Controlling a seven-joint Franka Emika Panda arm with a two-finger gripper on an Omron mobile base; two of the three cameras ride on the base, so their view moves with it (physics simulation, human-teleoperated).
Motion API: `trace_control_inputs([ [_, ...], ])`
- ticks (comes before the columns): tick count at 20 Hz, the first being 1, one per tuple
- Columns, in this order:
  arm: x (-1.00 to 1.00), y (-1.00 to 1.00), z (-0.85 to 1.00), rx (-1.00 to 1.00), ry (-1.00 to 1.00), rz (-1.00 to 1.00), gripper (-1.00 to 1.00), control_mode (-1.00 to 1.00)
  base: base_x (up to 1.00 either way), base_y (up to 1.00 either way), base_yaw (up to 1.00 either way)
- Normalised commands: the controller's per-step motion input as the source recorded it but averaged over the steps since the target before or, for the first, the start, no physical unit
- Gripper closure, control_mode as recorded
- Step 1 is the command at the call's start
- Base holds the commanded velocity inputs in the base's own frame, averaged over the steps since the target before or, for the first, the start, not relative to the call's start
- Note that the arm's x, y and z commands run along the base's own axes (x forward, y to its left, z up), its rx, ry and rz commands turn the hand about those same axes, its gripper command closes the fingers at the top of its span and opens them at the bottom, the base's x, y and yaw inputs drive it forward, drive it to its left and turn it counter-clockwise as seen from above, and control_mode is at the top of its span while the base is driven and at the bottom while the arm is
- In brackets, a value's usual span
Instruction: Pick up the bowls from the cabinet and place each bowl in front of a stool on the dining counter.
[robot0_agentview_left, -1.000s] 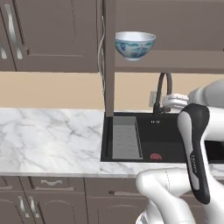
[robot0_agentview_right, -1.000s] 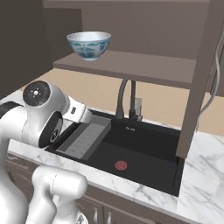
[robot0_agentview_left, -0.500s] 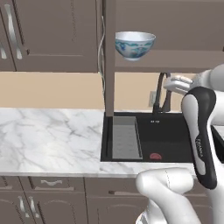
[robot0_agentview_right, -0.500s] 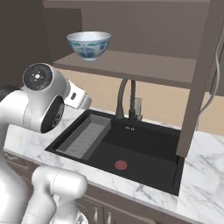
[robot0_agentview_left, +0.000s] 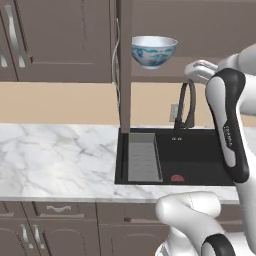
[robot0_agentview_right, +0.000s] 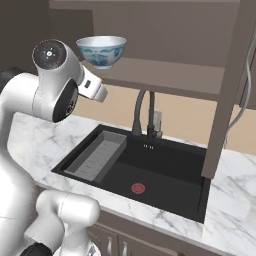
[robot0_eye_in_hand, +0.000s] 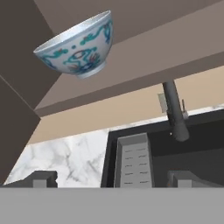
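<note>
Fingers (robot0_eye_in_hand: 41, 179) spread wide, empty, below bowl (robot0_eye_in_hand: 78, 43) on cabinet (robot0_eye_in_hand: 144, 52) shelf. Risk: rising too steeply, clipping shelf edge, nudging bowl off.

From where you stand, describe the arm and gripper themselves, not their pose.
The arm is a chain of glossy white rounded shells with dark grey-black joint bands; faint grey lettering runs along one link. A round dark cap with a small centre dot closes one joint. No loose cables show. The gripper ends in two small, blocky dark grey fingertips.
</note>
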Motion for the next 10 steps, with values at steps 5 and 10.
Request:
trace_control_inputs([
  [5,0.58,0.00,0.27,0.00,-0.01,0.00,-1.00,-1.00,0.00,0.00,0.00],
  [10,0.57,0.00,0.01,0.01,-0.12,0.00,-1.00,-1.00,0.00,0.00,0.00],
])
